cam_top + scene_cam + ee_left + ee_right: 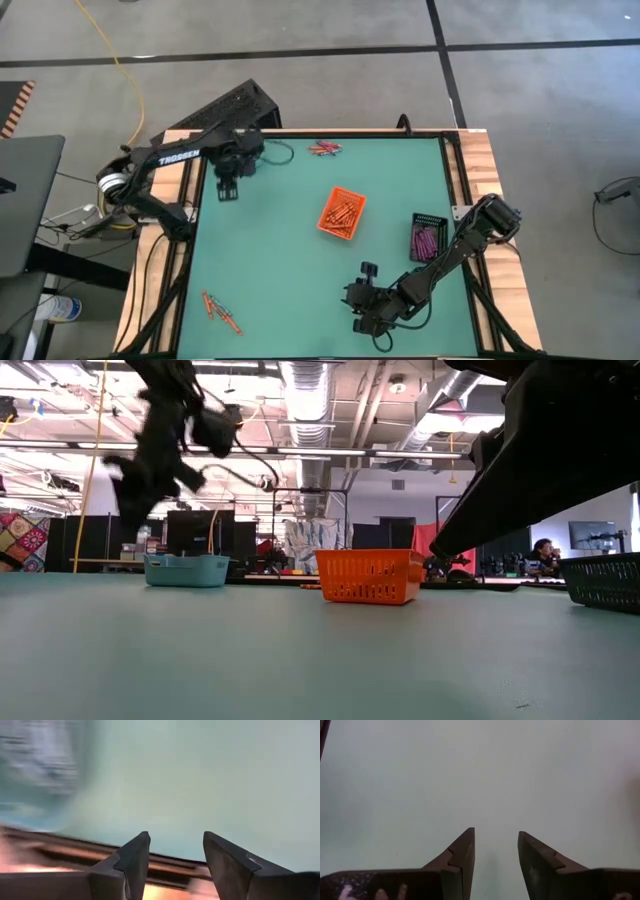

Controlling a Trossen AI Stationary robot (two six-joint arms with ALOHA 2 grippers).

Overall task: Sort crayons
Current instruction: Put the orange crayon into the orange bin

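Orange-red crayons lie in the orange tray at mid-table. Purple-pink ones lie in the dark tray at the right edge. A loose bunch of crayons rests on the mat by the far edge, and another lies near the front left corner. A light blue tray shows in the low view. My left gripper is open and holds nothing, raised above the far left of the mat. My right gripper hovers open over bare mat near the front edge.
A black case stands just beyond the table's far left corner. Wooden rails frame the green mat. Bare mat stretches between the orange tray and the near left crayons.
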